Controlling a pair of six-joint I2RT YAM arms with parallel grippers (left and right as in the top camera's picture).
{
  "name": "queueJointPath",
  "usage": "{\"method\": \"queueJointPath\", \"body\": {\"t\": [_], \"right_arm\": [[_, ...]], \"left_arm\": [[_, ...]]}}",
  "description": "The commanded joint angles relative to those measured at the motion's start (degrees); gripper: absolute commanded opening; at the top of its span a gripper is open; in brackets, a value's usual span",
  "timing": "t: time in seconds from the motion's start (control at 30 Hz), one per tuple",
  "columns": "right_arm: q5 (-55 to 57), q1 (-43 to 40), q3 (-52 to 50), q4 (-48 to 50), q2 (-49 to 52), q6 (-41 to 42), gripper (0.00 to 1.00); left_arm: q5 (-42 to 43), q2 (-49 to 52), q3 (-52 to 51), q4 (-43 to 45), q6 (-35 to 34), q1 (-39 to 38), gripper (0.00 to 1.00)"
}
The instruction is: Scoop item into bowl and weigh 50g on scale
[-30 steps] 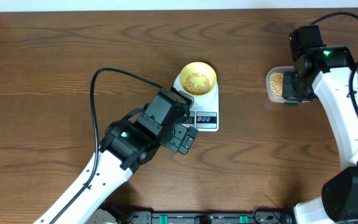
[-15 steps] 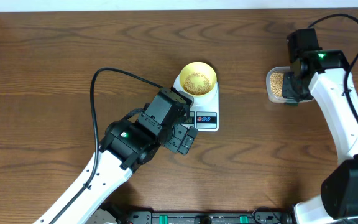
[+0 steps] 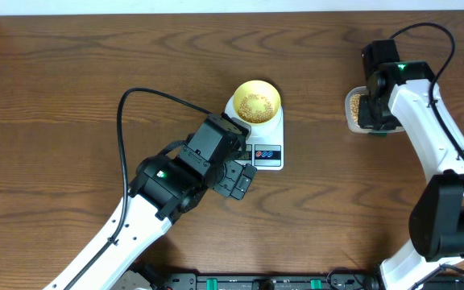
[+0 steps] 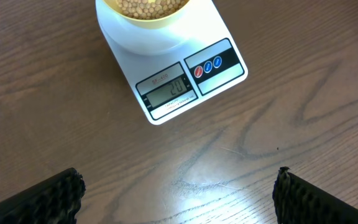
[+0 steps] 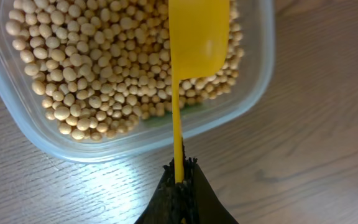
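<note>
The pale-yellow bowl (image 3: 256, 102) holds tan beans and sits on the white scale (image 3: 266, 150); the scale's display and red and blue buttons show in the left wrist view (image 4: 166, 93), with the bowl (image 4: 145, 9) at the top edge. My left gripper (image 4: 178, 193) is open and empty, just in front of the scale. My right gripper (image 5: 179, 177) is shut on the handle of a yellow scoop (image 5: 194, 37), whose empty blade hovers over the beans (image 5: 104, 68) in the clear plastic tub (image 5: 253, 87). From overhead the tub (image 3: 354, 109) lies beside the right gripper.
Bare wooden table surrounds everything. A black cable (image 3: 147, 95) loops from the left arm across the table left of the scale. The table's far edge runs along the top of the overhead view.
The right arm has shifted slightly left and up, over the tub. The left arm, scale and bowl have not moved.
</note>
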Motion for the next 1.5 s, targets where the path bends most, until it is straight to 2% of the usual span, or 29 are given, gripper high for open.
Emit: {"method": "queueJointPath", "body": {"t": [0.0,0.27,0.6,1.47], "right_arm": [[-5.14,-0.46,-0.55,0.11,1.55,0.52,0.01],[-16.74,-0.52,-0.52,-2.10,1.64,0.52,0.01],[-23.71,-4.33,0.28,-5.55,1.53,0.39,0.01],[-47.19,-12.48,1.70,-6.97,1.46,-9.57,0.01]], "left_arm": [[-0.13,0.00,1.29,-0.11,0.52,0.17,0.99],[-0.13,0.00,1.29,-0.11,0.52,0.17,0.99],[-0.13,0.00,1.29,-0.11,0.52,0.20,0.99],[-0.13,0.00,1.29,-0.11,0.52,0.20,0.99]]}}
